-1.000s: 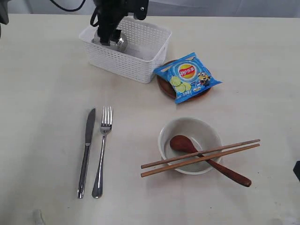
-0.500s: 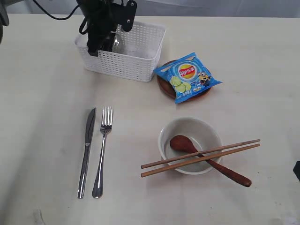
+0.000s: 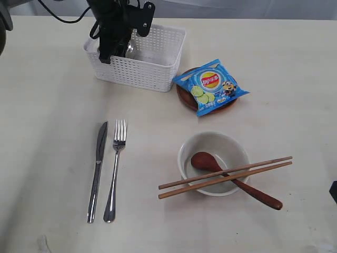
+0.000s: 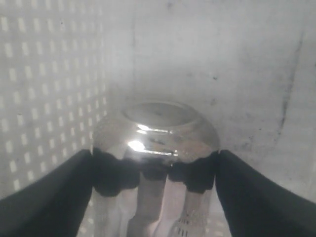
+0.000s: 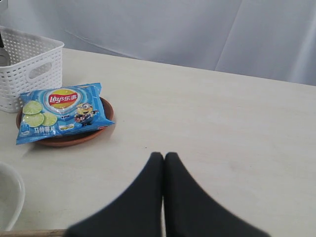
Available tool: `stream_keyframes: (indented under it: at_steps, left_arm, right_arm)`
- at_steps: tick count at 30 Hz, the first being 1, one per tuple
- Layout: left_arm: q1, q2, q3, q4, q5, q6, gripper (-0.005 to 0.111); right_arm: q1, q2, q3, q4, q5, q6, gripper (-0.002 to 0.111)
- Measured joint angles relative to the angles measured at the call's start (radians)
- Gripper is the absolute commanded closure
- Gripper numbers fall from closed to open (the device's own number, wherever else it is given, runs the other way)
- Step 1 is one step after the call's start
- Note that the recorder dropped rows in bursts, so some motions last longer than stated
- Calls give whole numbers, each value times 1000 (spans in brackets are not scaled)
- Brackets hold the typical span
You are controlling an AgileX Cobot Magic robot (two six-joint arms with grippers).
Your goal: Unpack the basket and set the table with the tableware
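The basket point(image 3: 152, 71) has slid and swung along the table's point(image 3: 47, 105) far edge, away from the chips packet point(image 3: 210, 86), and the left arm has gone with it. The left gripper point(image 4: 155, 163) is down inside the basket, fingers point(image 4: 74, 187) pinching the steel cup point(image 4: 155, 128) from both sides. The right gripper point(image 5: 164, 158) hangs over the table, fingers pressed together.
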Motion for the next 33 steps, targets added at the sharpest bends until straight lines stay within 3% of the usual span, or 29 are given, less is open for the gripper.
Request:
stream_keyframes:
  at_steps: [21, 33]
  left_arm:
    - [-2, -125, 7, 78, -53, -97, 107]
    - [-2, -202, 7, 176, -16, -299, 107]
  right_arm:
    - [0, 0, 0, 0, 0, 2, 109]
    - [0, 0, 0, 0, 0, 2, 109]
